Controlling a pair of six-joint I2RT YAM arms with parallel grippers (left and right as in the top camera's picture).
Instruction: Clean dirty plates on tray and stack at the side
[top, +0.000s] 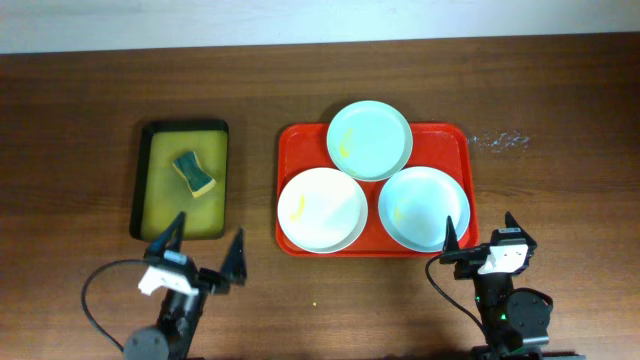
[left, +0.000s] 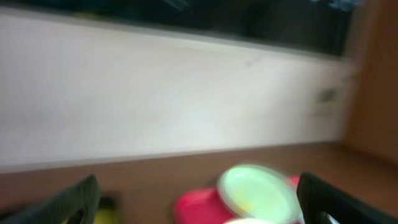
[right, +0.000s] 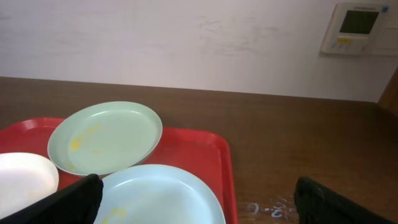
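The mint-green plate (top: 369, 140) sits at the far side of the red tray (top: 300, 140), its far edge reaching past the rim. The white plate (top: 322, 209) lies at the near left and the pale-blue plate (top: 423, 207) at the near right. All three carry faint yellow smears. We note that the pale-blue plate lies to the left of the right pincer (top: 479, 230), its right edge by the left fingertip. This makes the right arm the nearer one for that plate. The right pincer is spread wide and holds nothing. The cleaning tool, a sponge (top: 195, 172), rests on the yellow-green tray (top: 160, 215), left of the red tray on the counter (top: 80, 100). Its long axis runs diagonally, from far left to near right. It lies ahead of the left pincer (top: 209, 232), which is likewise spread wide and empty. We judge that the left arm should reach forward for the sponge, with its fingers turned across that diagonal. The left wrist view is too blurred to refine this.
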